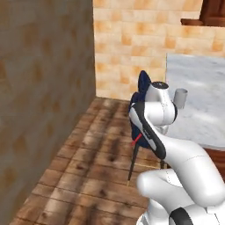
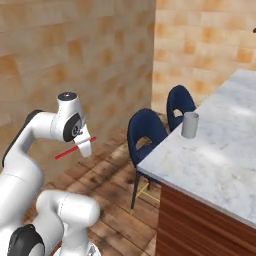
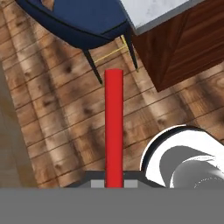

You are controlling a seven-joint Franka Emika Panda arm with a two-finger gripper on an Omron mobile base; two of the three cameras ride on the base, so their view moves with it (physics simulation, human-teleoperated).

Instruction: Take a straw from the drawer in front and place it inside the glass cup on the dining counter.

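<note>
Red straw (image 2: 75,148) first: in your right base view it sits at the far left, pinched in the gripper (image 2: 84,146), jaws closed narrow on it with the stick poking out to the left and slightly down, held in the air over the wood plank floor (image 2: 107,172). You can check the grip in the hand view — the straw (image 3: 114,127) runs straight up from between the finger tips, gripper (image 3: 114,183) clamped at its lower end, free end pointing toward the blue chair (image 3: 74,22) and the corner of the dining counter (image 3: 151,13).

Moving right in the right base view: two dark blue chairs (image 2: 145,132) stand tucked against the counter's left edge. Right of them you have the dining counter (image 2: 220,150), marble top on a reddish-brown wood base. The glass cup (image 2: 189,124) stands upright on the marble near its left edge, just beyond the chairs — well apart from the straw.

Left base view, same order: brick-tone wall on the left, then floor, then the arm mid-frame hiding most of the gripper; you see a short red sliver of the straw (image 1: 137,139) beside the forearm, in front of a chair (image 1: 143,85). Glass cup (image 1: 180,97) is right of the arm, on the counter (image 1: 197,79).
</note>
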